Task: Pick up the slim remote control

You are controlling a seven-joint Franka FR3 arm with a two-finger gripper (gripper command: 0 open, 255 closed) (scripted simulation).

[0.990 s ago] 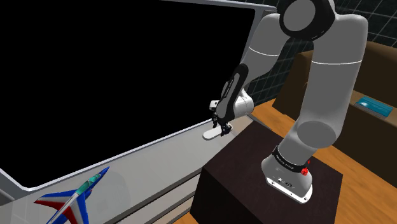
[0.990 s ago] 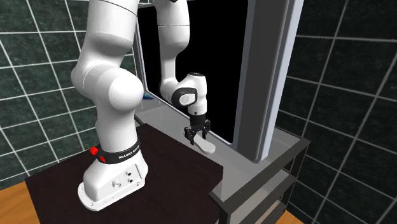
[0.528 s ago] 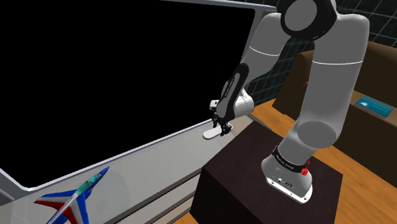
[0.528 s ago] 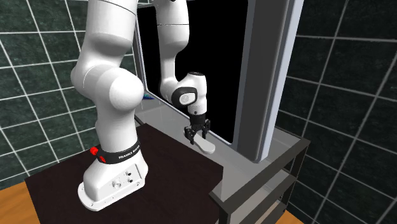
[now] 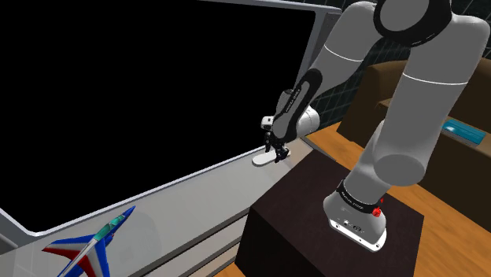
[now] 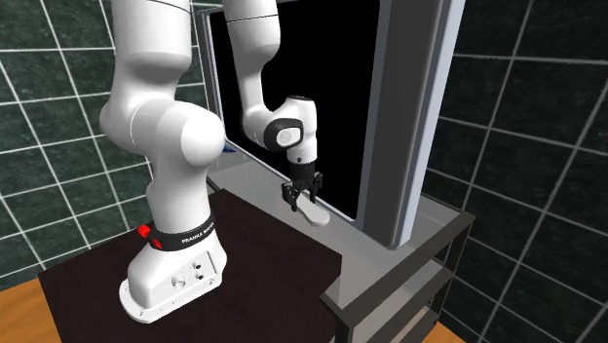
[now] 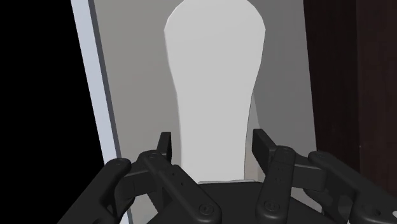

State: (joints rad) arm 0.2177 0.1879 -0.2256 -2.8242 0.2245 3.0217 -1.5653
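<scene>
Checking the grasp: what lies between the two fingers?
The near end of the white remote, clasped by both fingers; nothing else is in the gap. The wrist view shows it.

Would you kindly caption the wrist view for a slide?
Black claw gripping a white remote by its narrower end, over a grey ledge.

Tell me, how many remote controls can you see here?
1. The white remote sits in the gripper, over the grey ledge beside the dark stand. Others could be hidden behind the arm.
</scene>
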